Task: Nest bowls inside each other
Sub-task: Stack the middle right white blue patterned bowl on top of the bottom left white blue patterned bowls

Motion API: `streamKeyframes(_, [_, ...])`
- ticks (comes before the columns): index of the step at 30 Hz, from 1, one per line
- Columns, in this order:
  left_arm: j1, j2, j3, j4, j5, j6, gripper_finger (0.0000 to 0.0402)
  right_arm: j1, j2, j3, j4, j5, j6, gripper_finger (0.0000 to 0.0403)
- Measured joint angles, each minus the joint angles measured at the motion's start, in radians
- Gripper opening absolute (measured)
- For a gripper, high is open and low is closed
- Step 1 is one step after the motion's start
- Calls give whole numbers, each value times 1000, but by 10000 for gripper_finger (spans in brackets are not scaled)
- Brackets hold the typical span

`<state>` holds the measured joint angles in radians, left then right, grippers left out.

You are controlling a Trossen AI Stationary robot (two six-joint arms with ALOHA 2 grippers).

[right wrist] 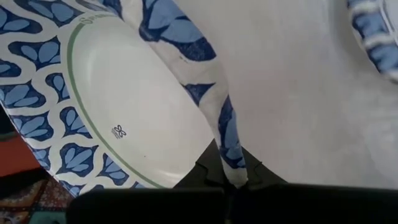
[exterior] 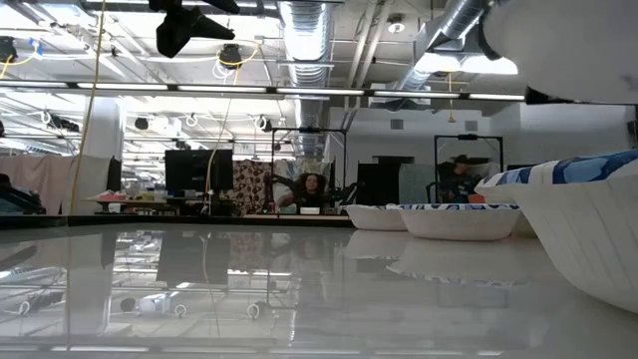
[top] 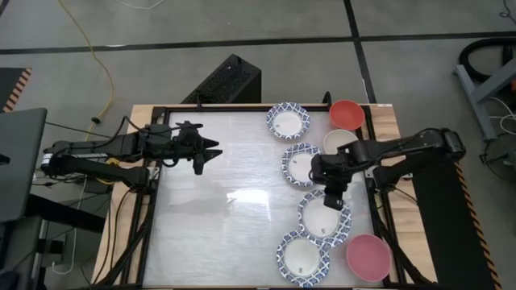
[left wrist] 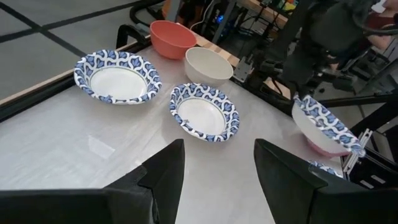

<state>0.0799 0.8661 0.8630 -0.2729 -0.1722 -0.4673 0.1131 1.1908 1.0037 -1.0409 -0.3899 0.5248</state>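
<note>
We find the right end effector (top: 332, 199) clamped on the rim of a blue-patterned bowl (top: 324, 216), its fingers pinching the patterned edge together; the left wrist view shows that bowl (left wrist: 323, 124) tilted and raised off the desk (top: 218, 209), and the right wrist view shows its rim (right wrist: 224, 118) nipped between the dark fingertips. In the overhead view this held bowl sits in the right-hand column of bowls, between a second blue-patterned bowl (top: 301, 163) farther back and a third blue-patterned bowl (top: 303, 258) at the near edge. A fourth blue-patterned bowl (top: 288, 121) lies at the far end of the column. Beside it to the right stands the red bowl (top: 346, 113), and just in front of that the plain cream-white bowl (top: 338, 142), partly covered by the right arm. The pink bowl (top: 368, 257) rests at the near right corner, just beside the nearest patterned bowl. None of the bowls on the desk is seen nested in another. The left end effector (top: 211, 151) hangs over the far left part of the desk, well apart from the bowls, its fingers (left wrist: 163, 177) standing apart and holding nothing. In the low view we note a person (exterior: 311, 189) seated in the room beyond the desk.
</note>
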Motion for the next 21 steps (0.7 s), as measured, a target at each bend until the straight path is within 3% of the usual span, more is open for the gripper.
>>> streamKeyframes(21, [0,1,0,-39,8,-74,183,243,36,29,156,142,158,11])
